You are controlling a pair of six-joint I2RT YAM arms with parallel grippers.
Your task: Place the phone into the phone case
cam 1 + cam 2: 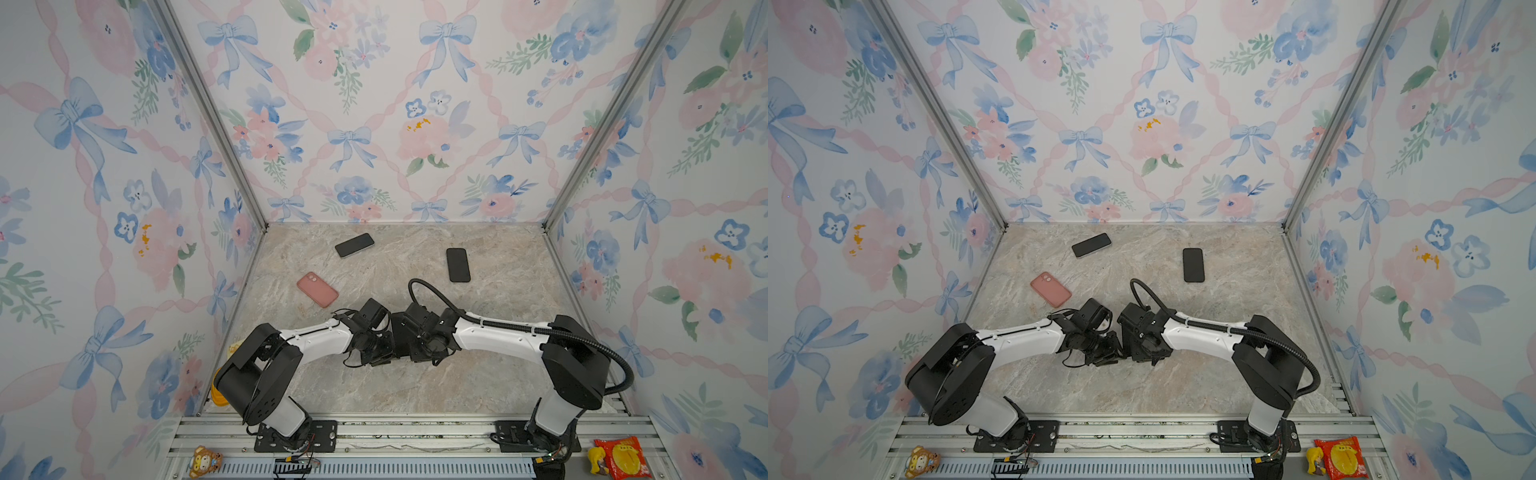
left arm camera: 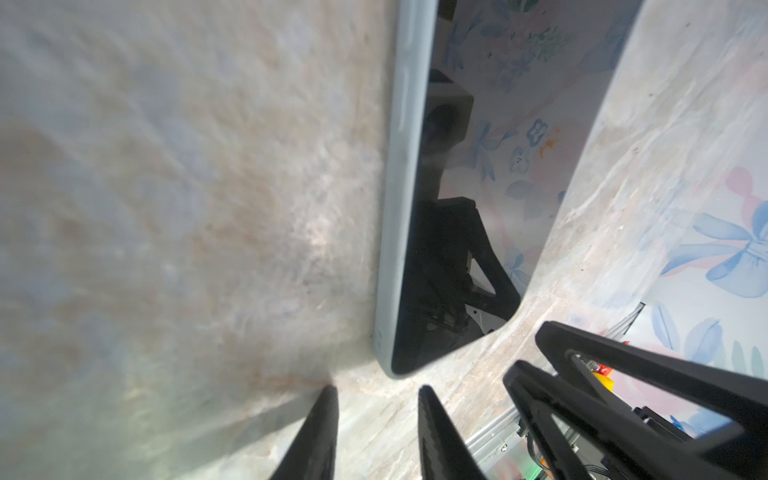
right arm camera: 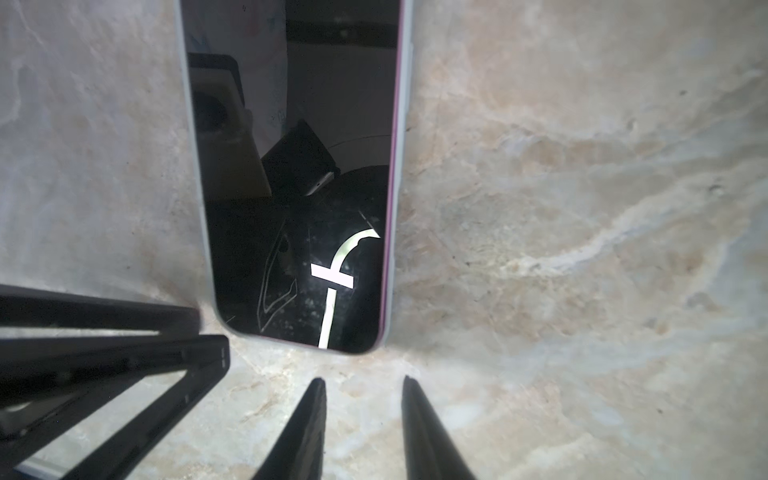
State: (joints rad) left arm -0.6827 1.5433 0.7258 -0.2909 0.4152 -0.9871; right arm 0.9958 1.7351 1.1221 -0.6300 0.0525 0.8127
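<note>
- Wrist views: dark-screened phone w/ pale grey-blue rim (image 2: 469, 187) lies flat, screen up, on beige marble-look tabletop (image 2: 166, 208). In both top views it's partly hidden under the two wrists.
- Top views only: pink soft phone case w/ camera cut-out (image 1: 318, 289) lies flat on the tabletop. It doesn't show in either wrist view.
- Tilted black phone (image 1: 354, 244) sits near the pink case, on its back-wall side. Straight-lying black phone (image 1: 458, 264) is well apart from the pink case, to its right.
- Left arm (image 1: 316, 336) & right arm (image 1: 498, 336) both reach inward, forearms about level, wrists bent down. The wrists nearly touch, near the pink case, right of it & toward the front rail.
- Left gripper (image 2: 376, 395): tips spread, nothing between them but bare marble. They sit just short of the rimmed phone's end, not touching it.
- Right gripper (image 3: 362, 382): tips also spread & empty, just short of the same phone (image 3: 295, 174), gap lined up w/ its short end.
- Each wrist cam catches the other arm's fingers: right ones (image 2: 528, 390) just beside the phone's corner, left ones (image 3: 124, 309) just beside its other corner.
- Top views can't show how the jaws stand; wrist housings cover them.
</note>
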